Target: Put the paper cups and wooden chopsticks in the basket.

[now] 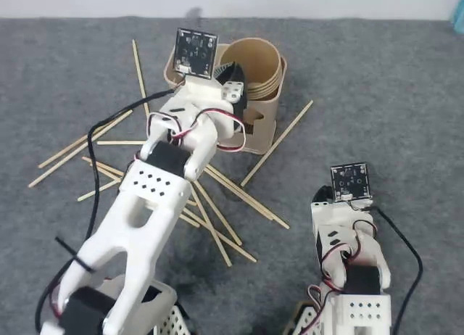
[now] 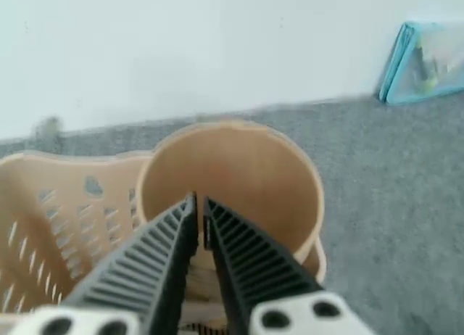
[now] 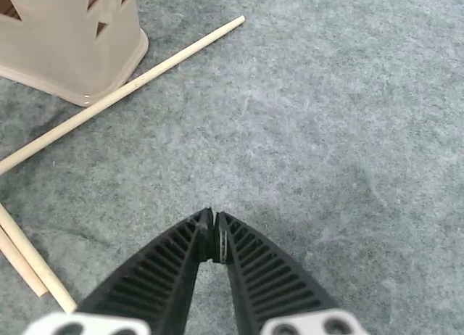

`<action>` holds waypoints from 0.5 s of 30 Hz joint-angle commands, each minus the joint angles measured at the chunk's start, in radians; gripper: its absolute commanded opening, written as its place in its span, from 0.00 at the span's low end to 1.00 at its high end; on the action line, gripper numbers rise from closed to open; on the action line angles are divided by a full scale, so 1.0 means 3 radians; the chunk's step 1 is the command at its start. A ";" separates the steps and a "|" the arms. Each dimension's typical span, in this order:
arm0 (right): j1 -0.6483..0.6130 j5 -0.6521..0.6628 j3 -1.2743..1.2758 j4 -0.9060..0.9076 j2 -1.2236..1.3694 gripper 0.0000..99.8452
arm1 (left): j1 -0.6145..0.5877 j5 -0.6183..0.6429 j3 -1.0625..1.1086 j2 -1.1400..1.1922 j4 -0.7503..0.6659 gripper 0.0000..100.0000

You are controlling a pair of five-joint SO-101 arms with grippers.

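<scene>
Left gripper [image 2: 199, 202], over the paper cups [image 1: 254, 63], and right gripper [image 3: 215, 217] had fingers closed, empty. Chopsticks [image 1: 277, 143] looked light, stiff, thin: pinch mid-length.

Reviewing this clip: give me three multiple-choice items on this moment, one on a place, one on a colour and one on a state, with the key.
1. Where is the stack of paper cups?
A. on a plate
B. inside the basket
C. in a person's hand

2. What colour is the basket?
A. blue
B. black
C. beige

3. How is the right gripper?
A. shut and empty
B. wide open
C. shut on a paper cup

Key:
1 B: in the high view the cups stand within the basket's rim.
2 C: its wall is beige in the high and right wrist views.
3 A: its fingers meet with nothing between them, above the grey carpet.
</scene>
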 commanded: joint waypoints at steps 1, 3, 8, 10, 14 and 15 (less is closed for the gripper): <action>-0.0028 0.0046 0.0066 0.0008 -0.0049 0.01 | -0.0143 0.0020 -0.0212 -0.0363 0.0026 0.01; -0.0023 0.0046 0.0066 0.0008 -0.0049 0.01 | -0.0240 0.0020 -0.0289 -0.0670 0.0153 0.01; -0.0013 0.0046 0.0066 0.0008 -0.0049 0.01 | -0.0675 0.0031 -0.0171 -0.1534 0.1089 0.01; -0.0013 0.0046 0.0066 0.0008 -0.0049 0.01 | -0.0869 0.0015 0.0049 -0.1882 0.1560 0.01; -0.0013 0.0046 0.0066 0.0008 -0.0049 0.01 | -0.1447 0.0015 0.0785 -0.2583 0.1795 0.01; -0.0008 0.0046 0.0066 0.0008 -0.0049 0.01 | -0.1616 0.0015 0.1015 -0.2767 0.1785 0.01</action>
